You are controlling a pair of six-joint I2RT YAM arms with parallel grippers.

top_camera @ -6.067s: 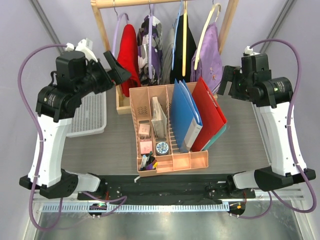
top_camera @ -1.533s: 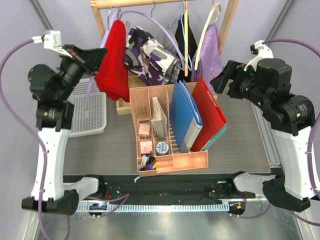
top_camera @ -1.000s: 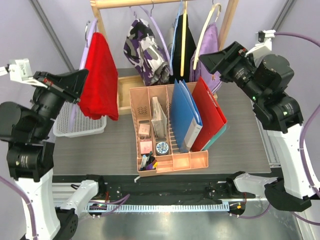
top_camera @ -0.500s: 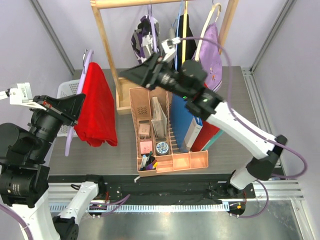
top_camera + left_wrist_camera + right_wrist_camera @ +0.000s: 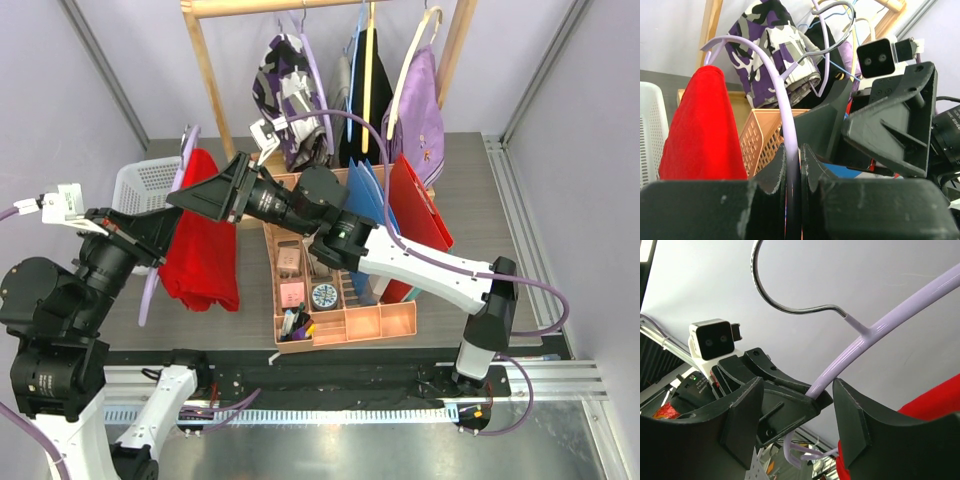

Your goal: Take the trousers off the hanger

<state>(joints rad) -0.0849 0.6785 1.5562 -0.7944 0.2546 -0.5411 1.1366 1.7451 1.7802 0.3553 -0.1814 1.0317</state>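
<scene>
The red trousers (image 5: pixel 200 250) hang draped over the pale lavender hanger (image 5: pixel 149 290), off the rail at the table's left. My left gripper (image 5: pixel 170 222) is shut on the hanger's arm (image 5: pixel 785 115); the trousers (image 5: pixel 702 130) hang right of that grip. My right arm reaches across the table, and my right gripper (image 5: pixel 190 197) is at the top of the trousers. Its jaws (image 5: pixel 797 385) stand open around the hanger's arm (image 5: pixel 880 327) below the metal hook (image 5: pixel 790 305), with the left gripper's finger behind. A red edge of the trousers (image 5: pixel 935 400) shows at the lower right.
A salmon organiser (image 5: pixel 345 320) with blue (image 5: pixel 365 225) and red folders (image 5: pixel 415 215) fills the table's middle. A white basket (image 5: pixel 140 180) lies behind the trousers. The wooden rack (image 5: pixel 205 70) holds a purple camouflage garment (image 5: pixel 285 80), a dark one and a lilac one (image 5: pixel 425 100).
My right arm has swung from the right side across to the hanger, its jaws narrowing. My left gripper has carried hanger and trousers off the rail, forward and slightly higher.
</scene>
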